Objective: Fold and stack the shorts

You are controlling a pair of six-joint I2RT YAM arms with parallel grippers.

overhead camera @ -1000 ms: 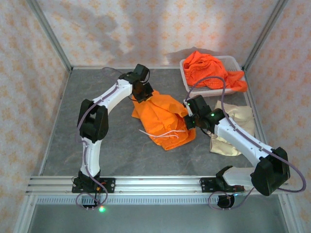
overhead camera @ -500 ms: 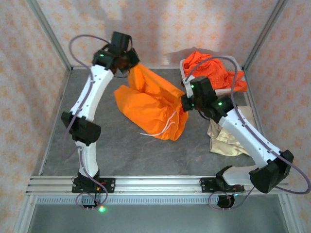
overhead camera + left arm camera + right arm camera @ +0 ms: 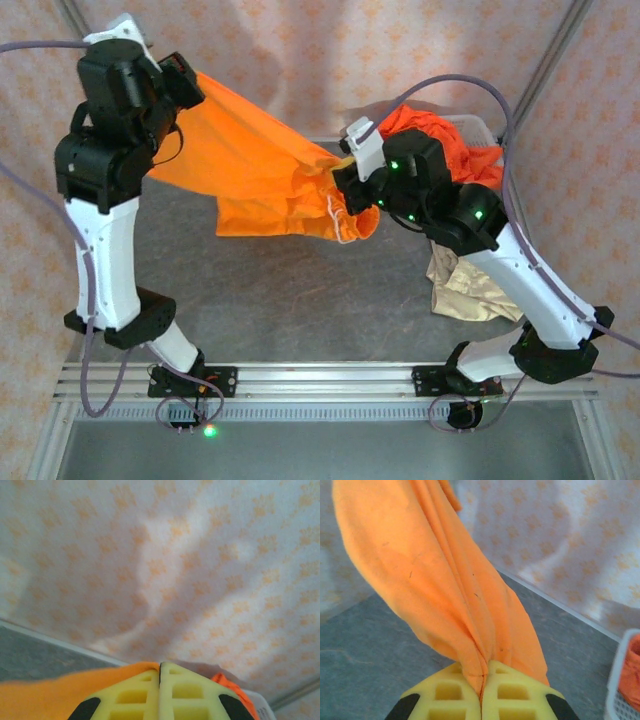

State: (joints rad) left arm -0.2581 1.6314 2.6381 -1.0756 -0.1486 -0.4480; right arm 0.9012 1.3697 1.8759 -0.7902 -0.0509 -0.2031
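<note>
A beige pair of shorts (image 3: pixel 470 285) lies crumpled on the table (image 3: pixel 300 310) at 4 o'clock. Mid-scene, an orange pair (image 3: pixel 255 170) hangs stretched in the air, the right gripper (image 3: pixel 345 190) pinching one end at 12 o'clock and the left gripper (image 3: pixel 190 85) clamping the other at 10 o'clock. Further orange shorts (image 3: pixel 430 130) heap in the basket (image 3: pixel 490 125) at 2 o'clock.

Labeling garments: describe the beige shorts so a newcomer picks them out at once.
Find the white mesh basket at the far right corner of the grey table. Just nearer, under the right arm, lie the crumpled beige shorts. They alone are pale; the orange shorts are vivid.
</note>
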